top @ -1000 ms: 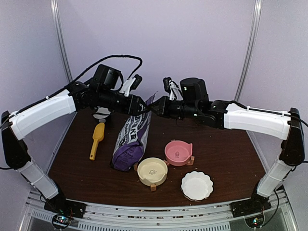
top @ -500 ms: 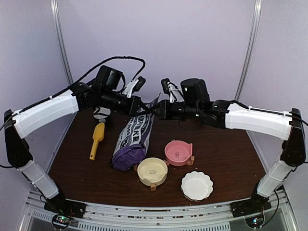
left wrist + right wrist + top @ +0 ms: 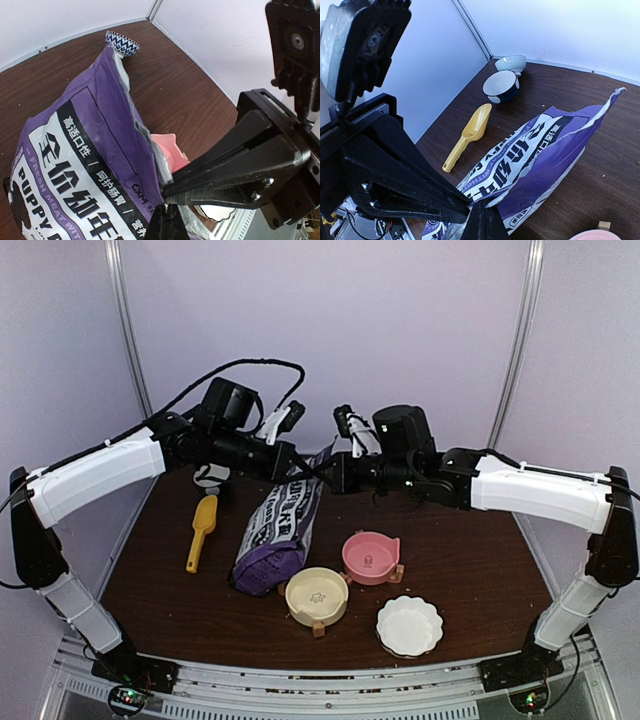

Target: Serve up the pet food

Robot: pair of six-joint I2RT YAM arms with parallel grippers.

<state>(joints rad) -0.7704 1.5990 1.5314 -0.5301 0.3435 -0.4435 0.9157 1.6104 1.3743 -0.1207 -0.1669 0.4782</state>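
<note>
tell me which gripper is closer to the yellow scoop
Left. The left gripper, shut on the top of the purple bag, sits beyond and right of the yellow scoop; the right gripper pinches that top from the farther side.

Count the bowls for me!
6: cream bowl and pink bowl mid-table, white scalloped bowl in front, dark blue bowl and pale patterned bowl at the far-left corner, blue-and-white zigzag bowl at the back, right of the bag. More may be hidden.
</note>
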